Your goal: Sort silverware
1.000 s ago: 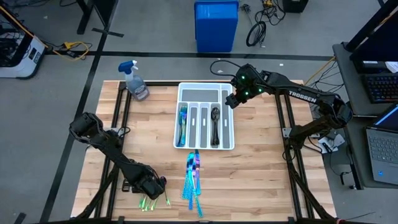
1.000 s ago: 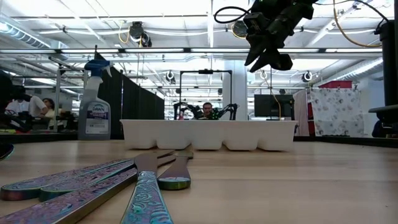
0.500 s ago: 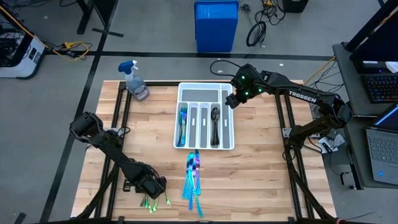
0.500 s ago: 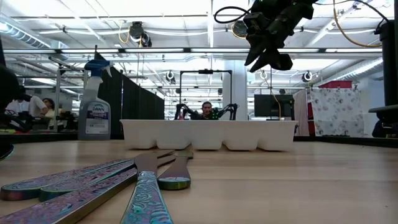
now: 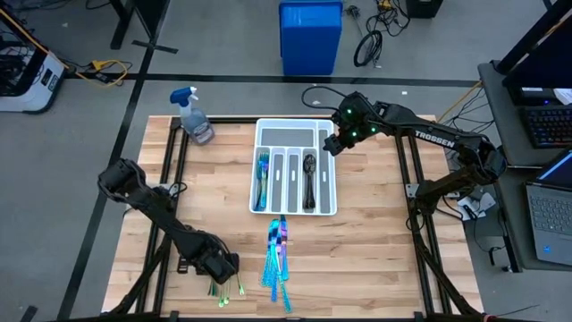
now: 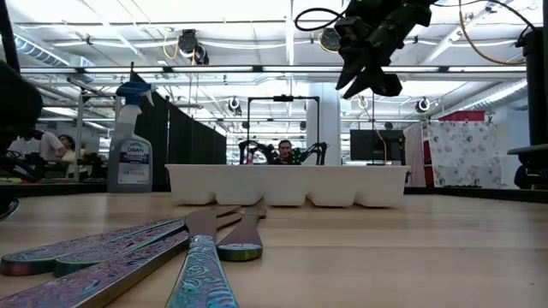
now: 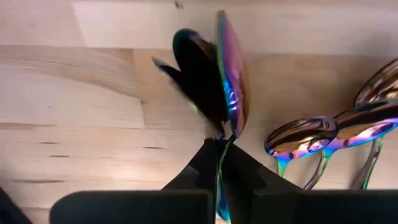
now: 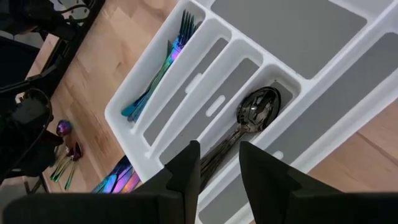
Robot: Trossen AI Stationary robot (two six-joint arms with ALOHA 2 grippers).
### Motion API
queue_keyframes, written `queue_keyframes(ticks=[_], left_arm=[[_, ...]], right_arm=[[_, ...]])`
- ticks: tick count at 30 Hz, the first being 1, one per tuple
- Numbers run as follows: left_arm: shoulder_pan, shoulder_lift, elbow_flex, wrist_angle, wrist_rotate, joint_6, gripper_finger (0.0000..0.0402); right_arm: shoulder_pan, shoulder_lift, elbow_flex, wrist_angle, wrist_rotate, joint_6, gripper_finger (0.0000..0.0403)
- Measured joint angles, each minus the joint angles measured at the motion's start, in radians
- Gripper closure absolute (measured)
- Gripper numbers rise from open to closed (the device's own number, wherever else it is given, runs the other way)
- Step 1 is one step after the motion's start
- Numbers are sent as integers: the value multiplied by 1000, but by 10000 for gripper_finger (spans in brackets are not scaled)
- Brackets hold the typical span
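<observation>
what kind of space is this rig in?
Probably a robotics lab or workshop: open ceiling with strip lights, another robot rig behind the table, and a laptop workstation beside it.

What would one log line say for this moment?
left gripper: shut on small spoons | right gripper: open above tray | knives: unsorted

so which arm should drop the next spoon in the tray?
Left. Its claw is already shut on rainbow spoons lifted off the table. The right claw hangs open and empty over the tray.
</observation>
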Motion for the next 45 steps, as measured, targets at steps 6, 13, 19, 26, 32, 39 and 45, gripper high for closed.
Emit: queue_keyframes(ticks=[6, 13, 19, 26, 32, 39, 45], left_arm=[[-1, -42, 0, -39, 7, 0, 401], [2, -111, 1, -86, -13, 1, 401], [49, -198, 2, -114, -118, 35, 401], [186, -293, 2, -143, -241, 175, 401], [374, -333, 25, -173, -287, 426, 401], [640, -331, 88, -156, -285, 765, 401], [858, -327, 163, -146, -266, 1029, 401]], right_arm=[[0, 0, 0, 12, 0, 0, 307], [0, 0, 0, 21, 0, 0, 307], [0, 0, 1, 45, 0, 0, 307], [0, 0, 1, 76, 0, 20, 307], [0, 0, 1, 87, 4, 27, 307], [0, 0, 1, 101, 24, 27, 307], [-2, 0, 1, 117, 28, 27, 307]])
